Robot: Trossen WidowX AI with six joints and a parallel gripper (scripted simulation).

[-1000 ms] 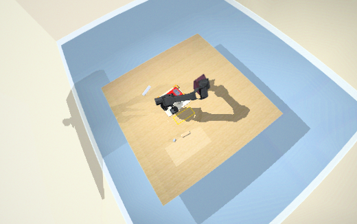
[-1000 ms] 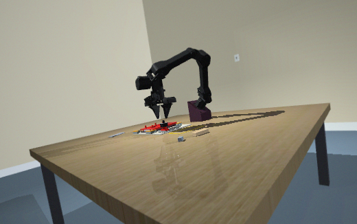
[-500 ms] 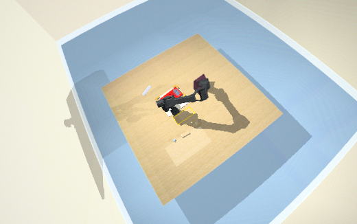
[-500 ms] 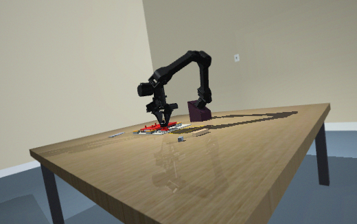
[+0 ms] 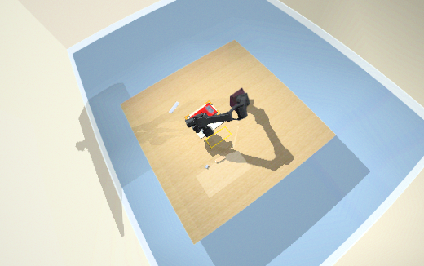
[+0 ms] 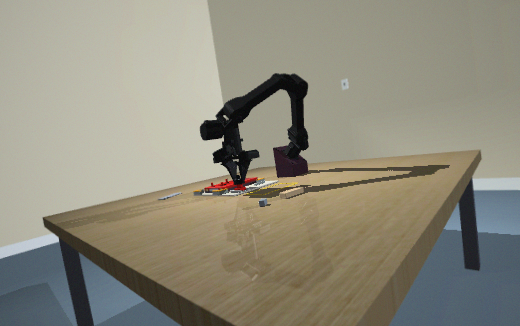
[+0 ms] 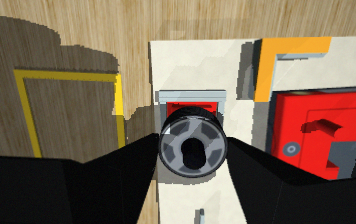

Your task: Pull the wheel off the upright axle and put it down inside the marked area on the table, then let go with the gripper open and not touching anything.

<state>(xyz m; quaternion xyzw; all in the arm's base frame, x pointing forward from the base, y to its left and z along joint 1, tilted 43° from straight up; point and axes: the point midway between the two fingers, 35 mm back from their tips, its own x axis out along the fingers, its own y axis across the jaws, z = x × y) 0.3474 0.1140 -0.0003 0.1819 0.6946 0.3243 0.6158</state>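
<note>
Down near the middle of the wooden worktop (image 6: pixel 350 235), the black parallel-jaw gripper (image 7: pixel 193 150) was clamped on the round grey-spoked wheel with its black rubber tyre (image 7: pixel 193 147), one smooth wedge-shaped finger pressing each side. That wheel sat over a red square seat (image 7: pixel 192 107) on the flat white board (image 7: pixel 200 65), the axle hidden beneath it. Just beside the board, towards the worktop's near edge, lay the yellow-outlined rectangular area (image 7: pixel 70 77), with bare wood grain inside.

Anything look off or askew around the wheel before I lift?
Nothing stands out. The gripper is shut on the wheel, fingers either side, centred. The wheel sits square on the white board, and the yellow marked area lies beside it.
</note>
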